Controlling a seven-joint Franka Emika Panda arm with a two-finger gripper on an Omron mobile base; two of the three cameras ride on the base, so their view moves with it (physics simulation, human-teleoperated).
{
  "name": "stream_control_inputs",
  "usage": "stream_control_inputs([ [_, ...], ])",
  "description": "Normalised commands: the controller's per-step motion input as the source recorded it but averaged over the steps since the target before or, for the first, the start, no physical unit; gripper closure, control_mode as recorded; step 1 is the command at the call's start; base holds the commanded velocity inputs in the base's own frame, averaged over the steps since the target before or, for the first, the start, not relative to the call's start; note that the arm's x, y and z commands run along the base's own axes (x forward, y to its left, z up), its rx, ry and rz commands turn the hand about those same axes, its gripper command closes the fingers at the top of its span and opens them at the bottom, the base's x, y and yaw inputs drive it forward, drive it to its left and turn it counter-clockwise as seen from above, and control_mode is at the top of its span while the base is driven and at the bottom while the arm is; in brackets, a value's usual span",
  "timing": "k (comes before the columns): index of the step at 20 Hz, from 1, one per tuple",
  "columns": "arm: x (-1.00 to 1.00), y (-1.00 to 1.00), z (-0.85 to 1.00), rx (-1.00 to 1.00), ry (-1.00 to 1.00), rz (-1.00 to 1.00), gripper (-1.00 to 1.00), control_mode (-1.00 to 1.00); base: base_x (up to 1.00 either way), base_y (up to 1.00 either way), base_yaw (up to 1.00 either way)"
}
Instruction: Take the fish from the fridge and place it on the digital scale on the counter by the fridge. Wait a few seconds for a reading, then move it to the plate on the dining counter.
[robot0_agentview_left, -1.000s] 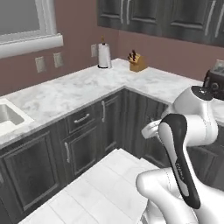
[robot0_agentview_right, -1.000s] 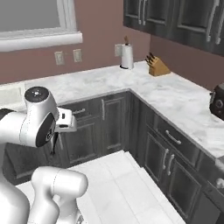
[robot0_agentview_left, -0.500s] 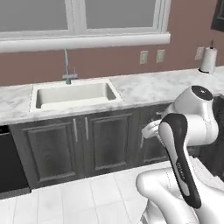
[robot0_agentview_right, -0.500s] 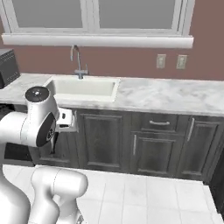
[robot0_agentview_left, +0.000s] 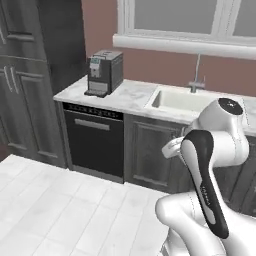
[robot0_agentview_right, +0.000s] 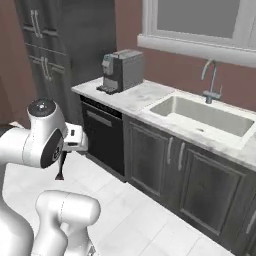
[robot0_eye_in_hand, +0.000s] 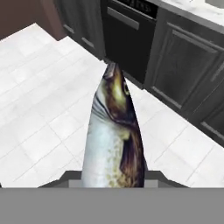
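Note:
The fish (robot0_eye_in_hand: 114, 135) fills the middle of the hand view, silvery with a dark olive back, its head pointing away over the white tiled floor. My gripper (robot0_eye_in_hand: 113, 179) is shut on its middle, with dark fingertips (robot0_eye_in_hand: 65, 177) showing on either side. In the right base view the fish (robot0_agentview_right: 61, 167) hangs as a thin dark shape under the hand (robot0_agentview_right: 75, 141), at about waist height beside the arm. The left base view shows the white hand (robot0_agentview_left: 172, 148) peeking out behind the arm. The fridge, digital scale, plate and dining counter are out of view.
Ahead runs a marble worktop (robot0_agentview_left: 125, 95) with a sink (robot0_agentview_right: 200, 112), a tap (robot0_agentview_right: 212, 82) and a coffee machine (robot0_agentview_left: 104, 72). A black dishwasher (robot0_agentview_left: 94, 142) and dark cabinet fronts (robot0_agentview_right: 160, 160) stand below it. Tall dark cupboards (robot0_agentview_left: 22, 75) rise at the left.
The whole scene has swung sideways because the base is turning. The sink slid to the right, and the coffee machine, dishwasher and tall cupboards came into view. The fish stays in the grip.

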Motion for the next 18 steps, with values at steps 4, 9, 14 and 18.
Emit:
stream_control_inputs([
  [4, 0.00, 0.00, 0.00, 0.00, 0.00, 0.00, 1.00, 1.00, 0.12, 0.12, 0.97],
  [9, 0.00, 0.00, 0.00, 0.00, 0.00, 0.00, 1.00, 1.00, 0.01, 0.01, 0.93],
  [14, 0.00, 0.00, 0.00, 0.00, 0.00, 0.00, 1.00, 1.00, 0.02, -0.12, 0.84],
  [18, 0.00, 0.00, 0.00, 0.00, 0.00, 0.00, 1.00, 1.00, 0.08, -0.43, 0.74],
])
